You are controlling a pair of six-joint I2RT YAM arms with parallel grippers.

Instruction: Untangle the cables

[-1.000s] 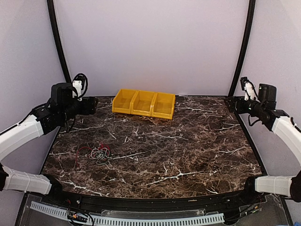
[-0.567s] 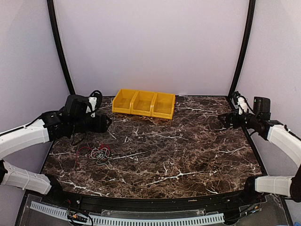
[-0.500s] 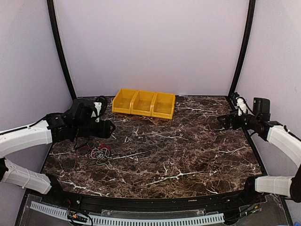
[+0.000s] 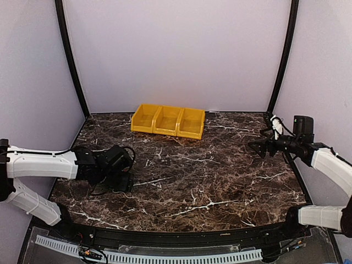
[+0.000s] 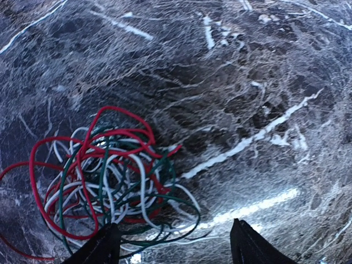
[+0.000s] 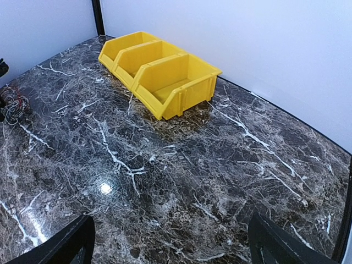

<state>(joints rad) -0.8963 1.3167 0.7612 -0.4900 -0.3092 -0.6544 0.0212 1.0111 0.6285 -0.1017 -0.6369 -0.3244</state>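
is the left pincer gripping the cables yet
No, in the left wrist view the left pincer has its fingertips wide apart, and the cables lie loose on the table.

Yellow bins [image 4: 168,121] block the table's [image 4: 220,176] far edge; middle open.

On the table [image 4: 220,181], cables [image 5: 104,176] at left, bins [image 4: 168,121] farther back, centre.

The left end effector [image 5: 173,246] has swung down to just over the cables [image 5: 110,181]; the right end effector [image 4: 254,146] edged inward.
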